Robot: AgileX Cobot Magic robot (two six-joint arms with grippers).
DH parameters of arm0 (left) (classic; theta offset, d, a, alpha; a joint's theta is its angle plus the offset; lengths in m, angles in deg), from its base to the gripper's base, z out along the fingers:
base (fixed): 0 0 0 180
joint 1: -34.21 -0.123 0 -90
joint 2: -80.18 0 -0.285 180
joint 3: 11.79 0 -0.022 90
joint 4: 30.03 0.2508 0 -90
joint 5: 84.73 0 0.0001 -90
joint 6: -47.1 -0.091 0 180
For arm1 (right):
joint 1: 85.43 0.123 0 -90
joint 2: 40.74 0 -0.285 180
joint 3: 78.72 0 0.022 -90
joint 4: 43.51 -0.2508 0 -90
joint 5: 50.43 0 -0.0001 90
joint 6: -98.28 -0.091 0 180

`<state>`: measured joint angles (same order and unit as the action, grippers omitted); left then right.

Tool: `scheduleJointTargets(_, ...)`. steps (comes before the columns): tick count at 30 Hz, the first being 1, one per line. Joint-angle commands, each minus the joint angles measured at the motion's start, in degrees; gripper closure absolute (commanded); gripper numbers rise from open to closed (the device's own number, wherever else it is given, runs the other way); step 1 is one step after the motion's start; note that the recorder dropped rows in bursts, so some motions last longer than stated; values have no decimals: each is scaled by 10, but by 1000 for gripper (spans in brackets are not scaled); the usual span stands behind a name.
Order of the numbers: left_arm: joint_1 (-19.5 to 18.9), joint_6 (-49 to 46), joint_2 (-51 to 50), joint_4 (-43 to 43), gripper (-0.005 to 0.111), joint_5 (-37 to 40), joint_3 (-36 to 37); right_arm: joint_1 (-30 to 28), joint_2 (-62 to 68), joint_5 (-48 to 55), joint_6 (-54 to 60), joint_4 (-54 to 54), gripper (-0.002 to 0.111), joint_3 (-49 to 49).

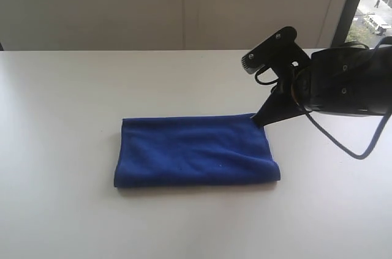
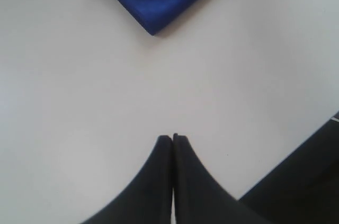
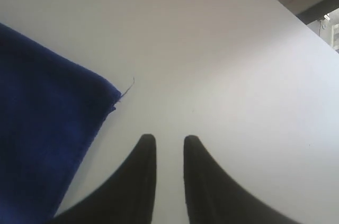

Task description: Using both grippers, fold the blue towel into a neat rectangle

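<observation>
So the blue towel (image 1: 196, 152) is sitting mid-table (image 1: 55, 106), looking like a chunky doubled-over rectangle. It's fuzzy microfibre with soft, rounded edges. The right gripper (image 3: 169, 138) hangs just off its far right corner, flat black fingers slightly parted with nothing between them, so I'd guess the fold is about done. The left gripper (image 2: 172, 136) is pinched shut on nothing over bare smooth white tabletop, probably just parked clear of the cloth.
</observation>
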<state>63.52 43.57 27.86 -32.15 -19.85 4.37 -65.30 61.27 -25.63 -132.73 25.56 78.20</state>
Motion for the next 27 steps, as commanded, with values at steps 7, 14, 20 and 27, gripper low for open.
scheduleJointTargets(7,1,2,5,-8,107,51,3,-1,-6,1,-2,-1,89,-6)
scheduleJointTargets(14,1,-25,2,-2,107,-57,4,-1,-6,-18,-20,-5,89,-6)
scheduleJointTargets(20,1,-25,-55,37,107,-220,54,-1,-6,-88,-9,-80,92,-6)
scheduleJointTargets(27,1,-22,-214,29,107,-540,108,-1,-6,-95,78,-178,108,-6)
